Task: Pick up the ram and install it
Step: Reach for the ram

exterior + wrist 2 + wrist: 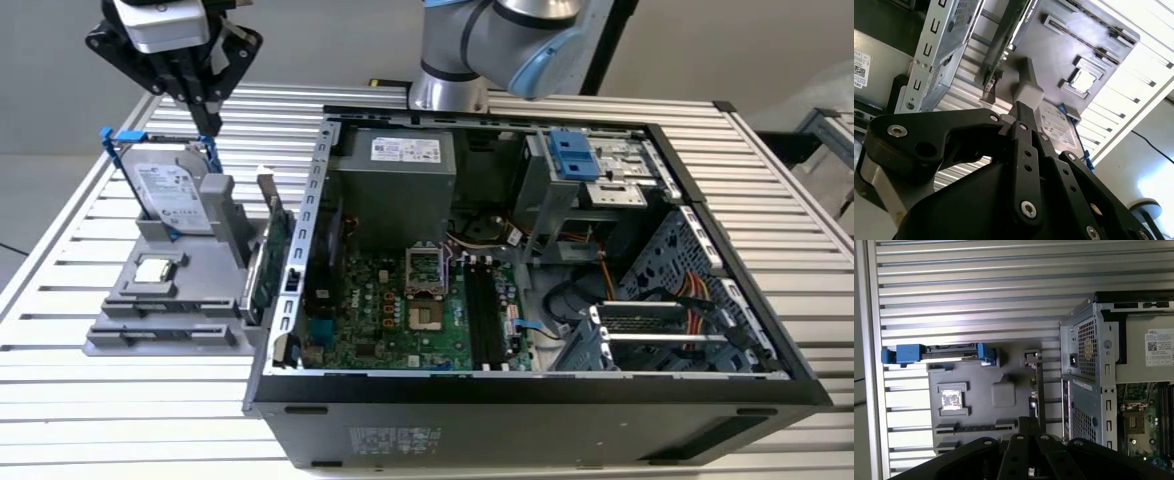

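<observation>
End effector (pixel 208 128), fingers pressed together, hangs just above the blue-framed hard drive (pixel 174 195) standing in a grey holder (pixel 174 332) between the bench's (pixel 120 420) edge and the computer (pixel 534 420).

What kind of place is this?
Probably a robot lab or workshop for building computers: a robot arm stands by an open computer, and a hard drive stands in a grey holder on a metal table.

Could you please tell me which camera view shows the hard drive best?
The exterior view: the hard drive stands with its labelled face showing. The first wrist view shows its top edge; the second wrist view, a part behind the gripper.
</observation>
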You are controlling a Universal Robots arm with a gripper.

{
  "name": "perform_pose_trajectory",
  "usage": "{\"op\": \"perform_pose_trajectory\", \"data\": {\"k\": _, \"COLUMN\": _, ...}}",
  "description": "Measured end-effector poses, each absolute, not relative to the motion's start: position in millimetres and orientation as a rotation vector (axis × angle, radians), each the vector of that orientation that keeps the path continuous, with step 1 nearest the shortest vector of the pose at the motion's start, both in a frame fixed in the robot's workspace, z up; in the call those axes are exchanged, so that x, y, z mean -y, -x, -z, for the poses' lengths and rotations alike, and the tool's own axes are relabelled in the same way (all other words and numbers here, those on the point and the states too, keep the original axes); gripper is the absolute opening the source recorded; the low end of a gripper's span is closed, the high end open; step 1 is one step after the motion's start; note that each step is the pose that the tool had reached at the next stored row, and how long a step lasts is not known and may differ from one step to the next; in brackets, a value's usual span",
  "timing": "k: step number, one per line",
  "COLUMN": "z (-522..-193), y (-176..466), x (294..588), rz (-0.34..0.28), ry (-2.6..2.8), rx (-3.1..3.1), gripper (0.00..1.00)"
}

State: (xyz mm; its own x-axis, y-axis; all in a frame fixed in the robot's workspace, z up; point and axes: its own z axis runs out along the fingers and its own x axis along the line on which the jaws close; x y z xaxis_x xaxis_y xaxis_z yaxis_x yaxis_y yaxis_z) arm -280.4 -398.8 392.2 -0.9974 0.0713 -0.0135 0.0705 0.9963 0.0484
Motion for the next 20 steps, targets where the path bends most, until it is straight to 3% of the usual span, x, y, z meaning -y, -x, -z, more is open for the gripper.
{"op": "perform_pose_trajectory", "data": {"k": 20, "z": -392.2, "y": 293.9, "x": 398.8, "rz": -0.075, "ry": -0.111, "rx": -3.124, "gripper": 0.00}}
